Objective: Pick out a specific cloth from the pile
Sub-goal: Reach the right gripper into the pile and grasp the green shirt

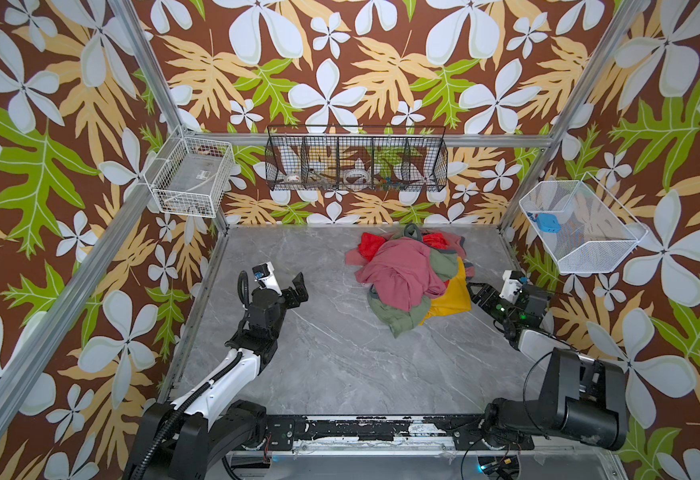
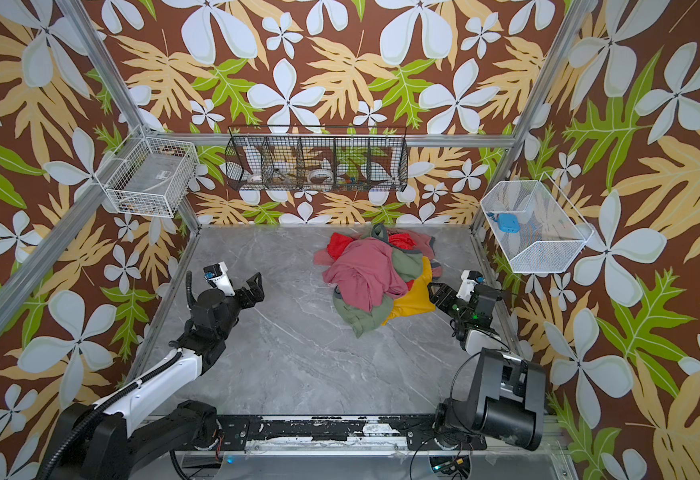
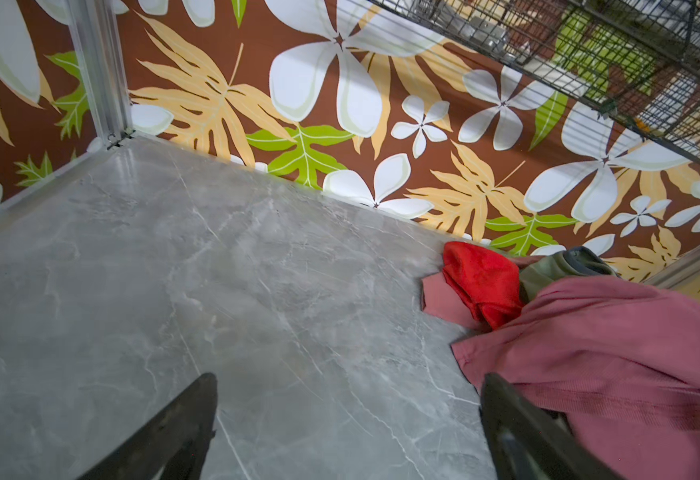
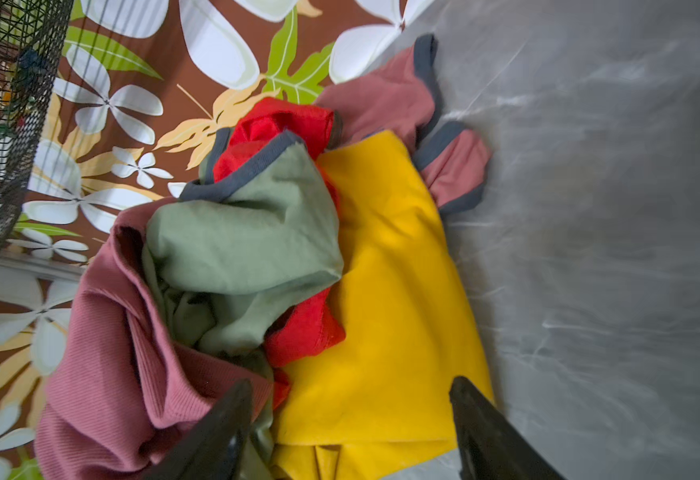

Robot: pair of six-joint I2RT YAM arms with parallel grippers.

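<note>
1. the pile (image 1: pixel 408 278) is sitting on the grey marble table (image 1: pixel 319 365). we're using the pile as the reference for everything below.
2. the cloth (image 4: pixel 248 245), sage green with grey trim, is lying inside the pile, mostly under the dusty-pink cloth (image 1: pixel 398 270). in both top views we're seeing green fabric poking out at the pile's near edge and again on the side facing the right arm.
3. the red cloth (image 1: pixel 371 245) is showing at the pile's far edge. the mustard cloth (image 1: pixel 452 301) is spreading out of the pile toward the right arm.
4. the right gripper (image 4: pixel 350 384) is hanging at that mustard edge of the pile. its fingers are parted and mustard fabric is lying between them. we're not seeing anything clamped, and we're unable to tell whether the fingers are touching the fabric.
5. the left gripper (image 3: pixel 348 382) is hovering over bare table, well apart from the pile on the left arm's side. its fingers are spread wide, released and holding nothing.
6. in the left wrist view, the pink edge of the pile is sitting just beyond one finger (image 3: pixel 518 432).
</note>
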